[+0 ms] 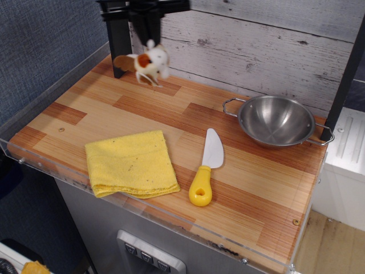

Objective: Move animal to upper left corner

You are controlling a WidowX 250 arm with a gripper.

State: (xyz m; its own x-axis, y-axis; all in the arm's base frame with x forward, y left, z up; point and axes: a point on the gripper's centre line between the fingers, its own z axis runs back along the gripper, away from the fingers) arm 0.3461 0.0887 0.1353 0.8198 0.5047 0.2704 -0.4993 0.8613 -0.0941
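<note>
Animal (147,61) held aloft near upper left corner (111,67).
Gripper (146,35) clamped shut on the plush, dangling just below the jaws above the tabletop (142,111); yellow cloth (131,162), knife (206,168), steel bowl (276,121) well apart, lower and rightward.

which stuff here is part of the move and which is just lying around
Part of the job: animal, gripper holding it, upper left corner.
Lying about: yellow cloth, knife, steel bowl.
</note>
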